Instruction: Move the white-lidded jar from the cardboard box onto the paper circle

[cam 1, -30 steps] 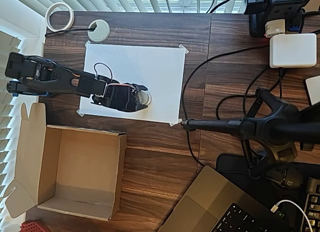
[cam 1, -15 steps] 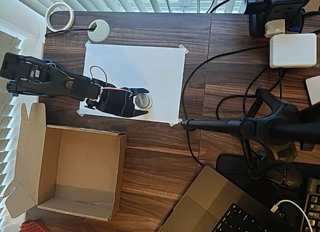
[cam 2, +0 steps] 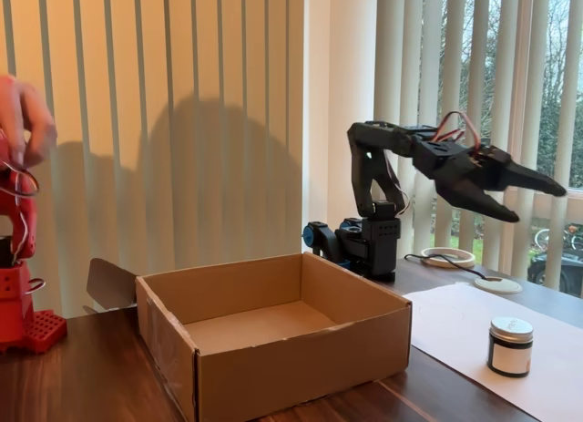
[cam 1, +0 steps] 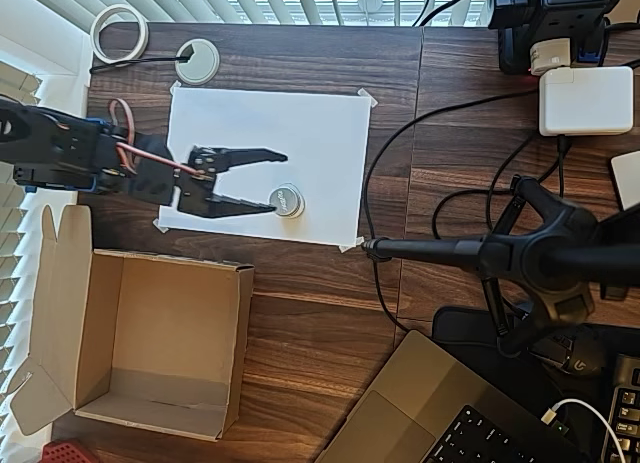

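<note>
In the overhead view, the jar (cam 1: 288, 200) is set on the sheet (cam 1: 300, 133), near its lower edge. The box (cam 1: 150, 343) is placed on the table (cam 1: 330, 313) below the sheet. The pincer (cam 1: 277, 182) is held spread above the sheet, left of the jar.

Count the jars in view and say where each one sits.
1. The silver-lidded jar stands upright on the white sheet, outside the cardboard box, whose inside is bare. The gripper hangs above it, jaws open.

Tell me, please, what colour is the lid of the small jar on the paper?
Silver; the jar shows it best in the fixed view.
</note>
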### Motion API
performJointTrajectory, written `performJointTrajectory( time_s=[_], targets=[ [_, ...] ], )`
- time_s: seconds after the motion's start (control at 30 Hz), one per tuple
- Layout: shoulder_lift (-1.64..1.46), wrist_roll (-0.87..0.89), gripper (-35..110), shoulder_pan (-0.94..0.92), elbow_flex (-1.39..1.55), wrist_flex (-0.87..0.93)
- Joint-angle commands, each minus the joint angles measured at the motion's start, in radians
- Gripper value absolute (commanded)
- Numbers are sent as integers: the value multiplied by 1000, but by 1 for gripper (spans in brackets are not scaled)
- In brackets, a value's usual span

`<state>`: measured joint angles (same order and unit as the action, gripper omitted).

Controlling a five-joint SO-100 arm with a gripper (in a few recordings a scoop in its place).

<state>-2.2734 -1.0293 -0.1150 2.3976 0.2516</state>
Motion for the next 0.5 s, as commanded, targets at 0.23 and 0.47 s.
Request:
performJointTrajectory(
  time_s=[0.23, 0.47],
  targets=[
    [-810, 538, 0, 123, 479, 595],
    [-1023, 759, 0, 144, 586, 884]
  ],
)
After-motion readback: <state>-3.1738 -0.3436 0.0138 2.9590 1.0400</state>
